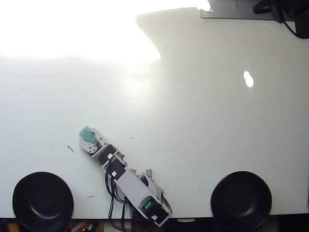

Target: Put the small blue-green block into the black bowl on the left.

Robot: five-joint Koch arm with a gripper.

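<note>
1. Gripper (87, 137): in the overhead view the fingers are pinched on the small blue-green block (85, 131); only the block's upper part shows past the fingertips.
2. Block position: it is held at the gripper tip over the left half of the table (203, 125), nearer the bottom edge than the top edge. Whether it touches the surface cannot be told.
3. Arm (128, 183): the grey links run diagonally from the gripper down and to the right, ending at the table's bottom edge, left of centre. A green-lit square shows on the lowest link, and black cables (113, 203) run beside it.
4. Black bowl (42, 200): it sits at the bottom-left corner of the table, below and to the left of the gripper, apart from it. Its interior shows nothing inside.
5. Second black bowl (240, 199): it sits at the bottom edge toward the right corner, well apart from the arm.
6. Top-left area of the table: washed out by bright glare.
</note>
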